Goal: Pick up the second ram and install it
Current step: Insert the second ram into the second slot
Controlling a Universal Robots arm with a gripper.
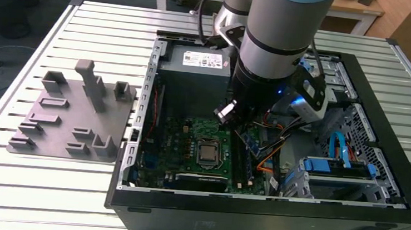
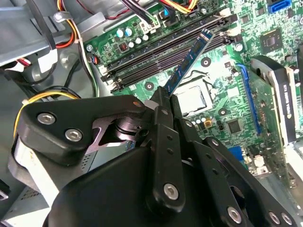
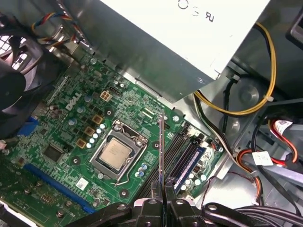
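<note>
On the exterior view's left, a grey fixture plate [image 1: 71, 115] with upright posts lies on the slatted table [image 1: 5, 187], just beside the open PC case [image 1: 256, 222]. Inside the case, the green motherboard [image 1: 189, 133] lies flat with its CPU socket [image 1: 208, 152] near the middle. The arm [image 1: 276, 37] reaches down into the case, and its gripper [image 1: 227, 114] hangs over the board, beside the socket. In the second wrist view the gripper [image 2: 166, 97] is clenched on one end of the ram [image 2: 188, 60], a blue-green stick that juts out at a slant over the dark memory slots [image 2: 156, 54]. Whether its free end touches a slot cannot be told. In the first wrist view the ram [image 3: 161, 146] appears edge-on as a thin line rising from the closed fingertips, between the socket [image 3: 116, 152] and a seated stick [image 3: 190, 163] in a slot farther from the socket. On the exterior view's right, a blue drive cage [image 1: 335, 166] sits in the case.
</note>
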